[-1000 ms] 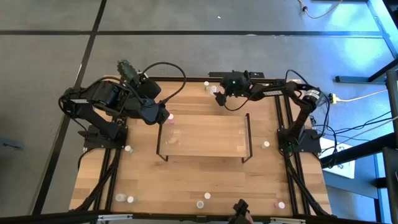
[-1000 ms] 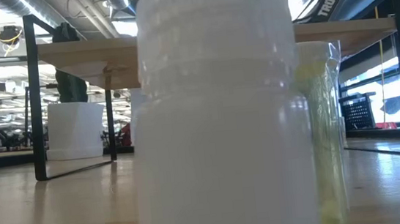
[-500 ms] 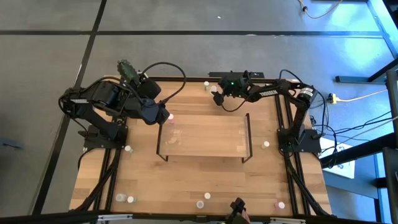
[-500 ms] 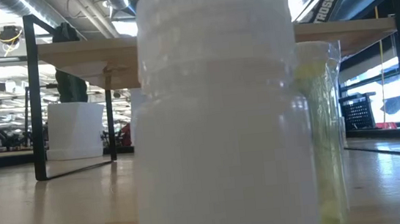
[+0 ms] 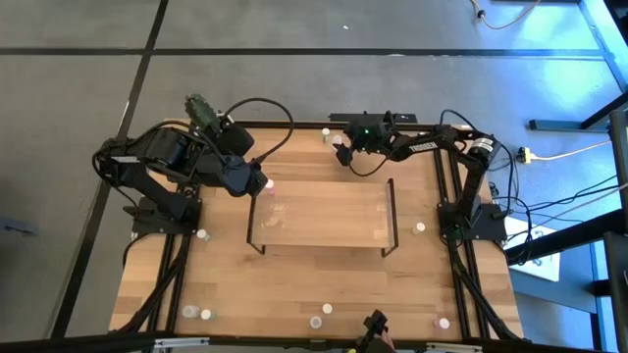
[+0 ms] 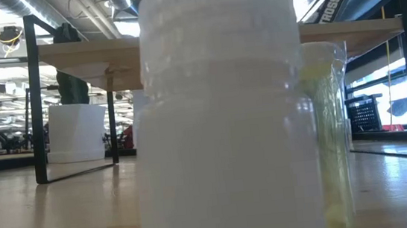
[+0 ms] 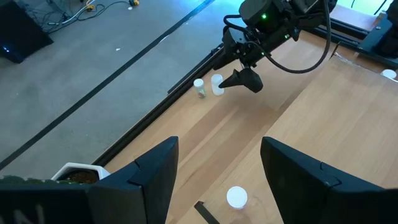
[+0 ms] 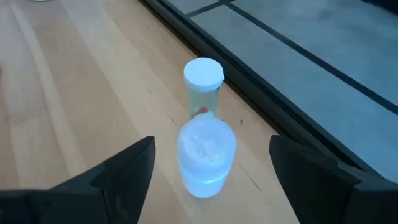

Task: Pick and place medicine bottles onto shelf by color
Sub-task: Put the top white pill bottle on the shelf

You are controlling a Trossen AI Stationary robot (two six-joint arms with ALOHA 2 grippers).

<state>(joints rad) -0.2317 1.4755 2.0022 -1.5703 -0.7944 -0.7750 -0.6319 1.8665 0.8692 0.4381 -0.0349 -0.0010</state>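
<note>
My right gripper (image 5: 340, 154) hovers low over the table's far edge, open. Its fingers stand on either side of a white medicine bottle (image 8: 206, 159) without touching it. Just beyond that one stands a clear bottle with a white cap (image 8: 203, 86). Both stand upright on their bases on the table. My left gripper (image 5: 261, 183) hangs open over the left end of the shelf (image 5: 324, 211), and a white-capped bottle (image 7: 236, 197) stands below the gap between its fingers. In the low view a white bottle (image 6: 219, 120) fills the foreground, with a yellow-green one (image 6: 329, 132) behind it.
Loose bottles stand at the table's left edge (image 5: 203, 235), right edge (image 5: 420, 227) and along the near edge (image 5: 321, 314). A white pot with a cactus (image 5: 199, 106) sits at the far left corner. The shelf's black end frames (image 5: 391, 216) rise above the tabletop.
</note>
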